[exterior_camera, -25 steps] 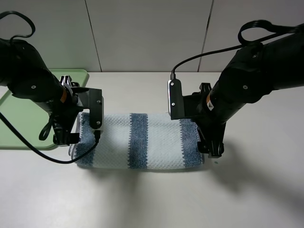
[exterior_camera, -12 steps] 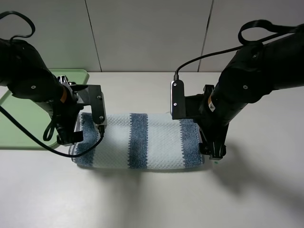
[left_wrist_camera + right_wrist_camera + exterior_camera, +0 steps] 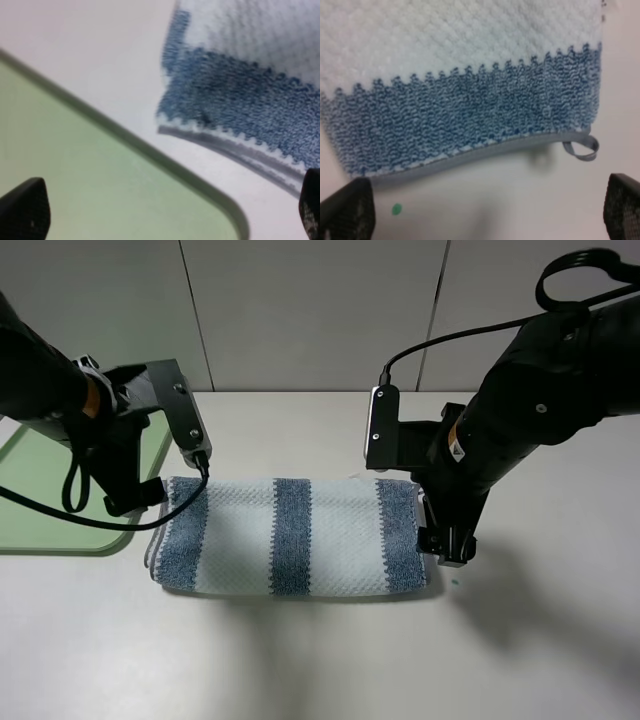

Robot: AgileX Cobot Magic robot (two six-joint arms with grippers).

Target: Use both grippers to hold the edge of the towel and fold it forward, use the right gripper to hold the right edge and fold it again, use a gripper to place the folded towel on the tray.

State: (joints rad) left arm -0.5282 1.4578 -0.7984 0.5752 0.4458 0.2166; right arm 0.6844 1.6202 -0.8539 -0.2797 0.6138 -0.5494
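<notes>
The towel (image 3: 290, 537), white with blue stripes, lies folded once into a long band on the table. Its left blue end shows in the left wrist view (image 3: 240, 95) and its right blue end in the right wrist view (image 3: 460, 100). My left gripper (image 3: 135, 500) hangs open and empty above the towel's left end, at the corner of the tray; its tips stand wide apart in the left wrist view (image 3: 167, 210). My right gripper (image 3: 447, 545) is open and empty just off the towel's right edge, also seen in the right wrist view (image 3: 485, 207). The green tray (image 3: 40, 500) sits at the left.
The tray's rounded corner (image 3: 150, 155) lies close to the towel's left end. A small grey hanging loop (image 3: 580, 148) sticks out of the towel's right hem. A small green mark (image 3: 396, 209) is on the table by the right gripper. A grey wall stands behind the table.
My left gripper has lifted off the towel's left end and drawn back to the left over the tray corner. My right gripper has risen slightly and shifted right. The towel stays folded.
</notes>
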